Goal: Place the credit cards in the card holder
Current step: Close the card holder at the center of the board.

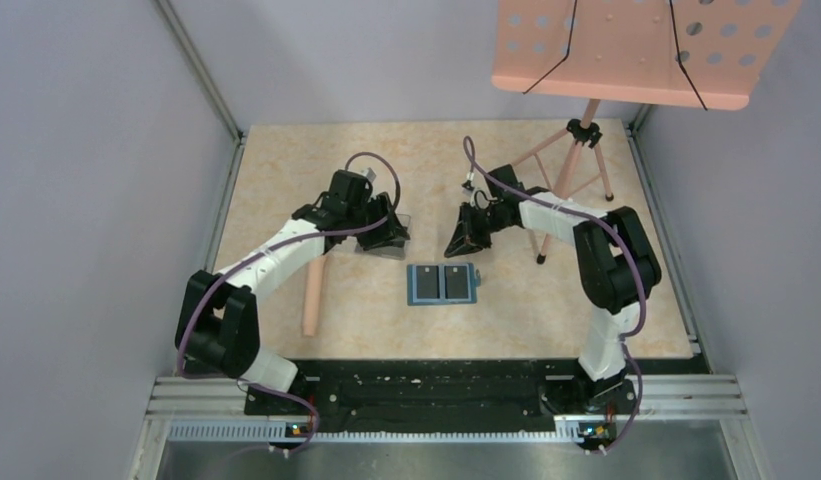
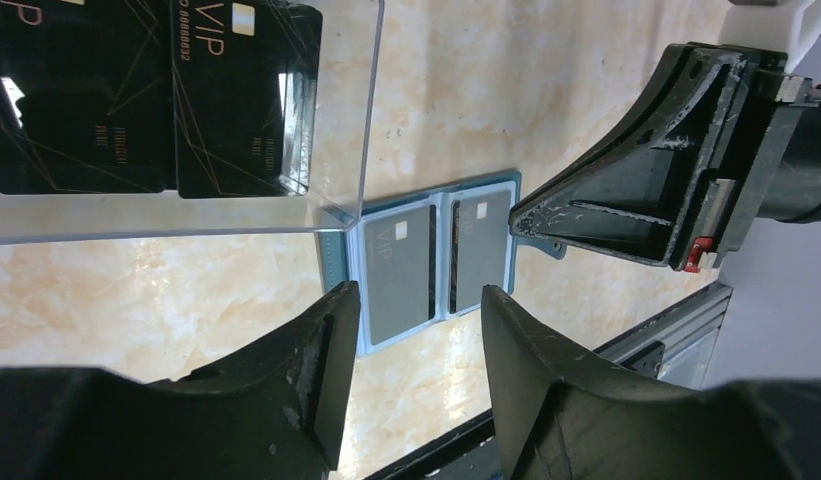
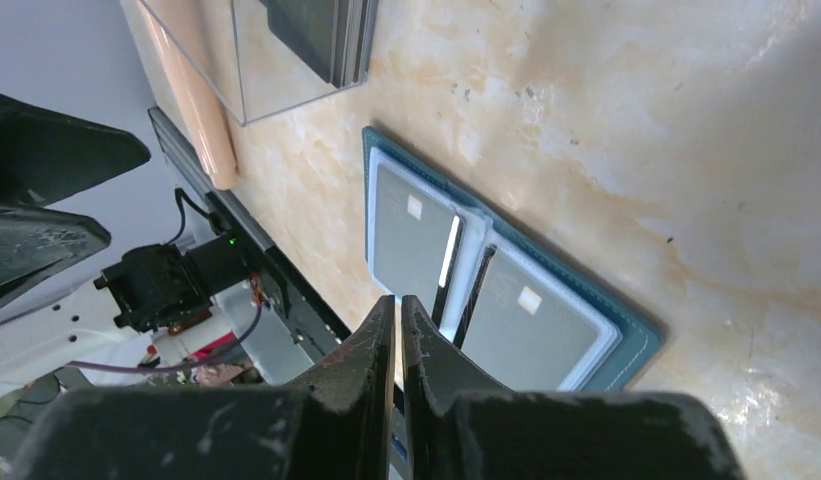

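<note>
The teal-blue card holder [image 1: 442, 284] lies open and flat on the table. A dark credit card sits in each half, left [image 1: 424, 284] and right [image 1: 454, 283]. The holder also shows in the left wrist view [image 2: 436, 262] and the right wrist view [image 3: 636, 340], with its cards [image 3: 411, 240] [image 3: 531, 325] under clear pockets. More black credit cards [image 2: 136, 90] lie in a clear plastic box [image 2: 366, 120]. My left gripper [image 1: 384, 238] [image 2: 418, 300] is open and empty over the box's near edge. My right gripper [image 1: 464, 243] [image 3: 398, 300] is shut and empty, just above the holder's far right corner.
A peach cylinder [image 1: 314, 290] lies left of the holder, under the left arm. A peach music stand [image 1: 621, 50] on a tripod [image 1: 576, 170] stands at the back right. Grey walls close in the table's sides, and a metal rail [image 1: 436, 410] runs along the near edge.
</note>
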